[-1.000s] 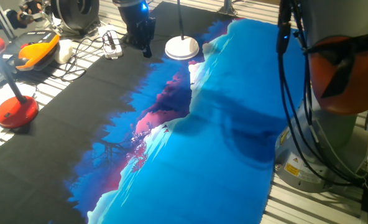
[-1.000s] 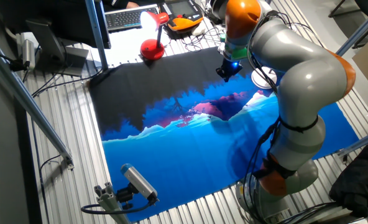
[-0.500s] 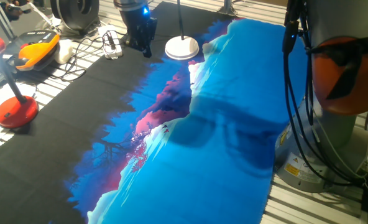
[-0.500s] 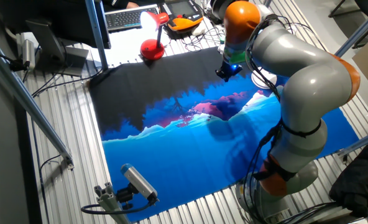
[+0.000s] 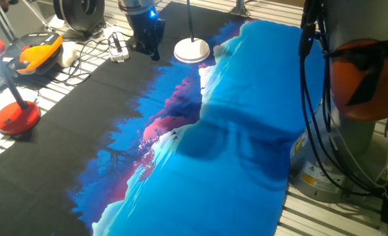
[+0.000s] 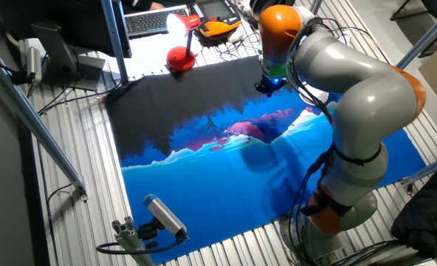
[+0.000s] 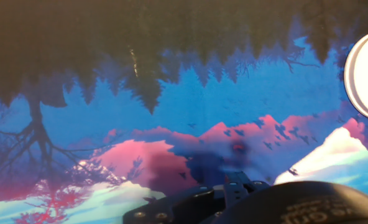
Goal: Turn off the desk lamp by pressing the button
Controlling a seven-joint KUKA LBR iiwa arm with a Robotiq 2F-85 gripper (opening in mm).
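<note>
The desk lamp's flat round white base (image 5: pixel 192 50) sits on the printed mat at the far side, with its thin dark pole (image 5: pixel 189 19) rising out of frame. No button shows on it. My gripper (image 5: pixel 154 52) hangs just left of the base, high over the dark part of the mat, not touching the base. No view shows the gap between its fingertips. In the hand view the white base (image 7: pixel 365 74) lies at the right edge and only the hand's dark body (image 7: pixel 234 199) shows. In the other fixed view my gripper (image 6: pixel 263 88) points down and the arm hides most of the base.
A red round-based lamp (image 5: pixel 17 118) stands off the mat at the left, lit in the other fixed view (image 6: pixel 178 44). An orange device (image 5: pixel 40 52), cables (image 5: pixel 102 46) and a white adapter lie behind the mat. My arm's base (image 5: pixel 351 131) stands at the right.
The gripper has turned slightly but stayed in place. The lamp has not moved.
</note>
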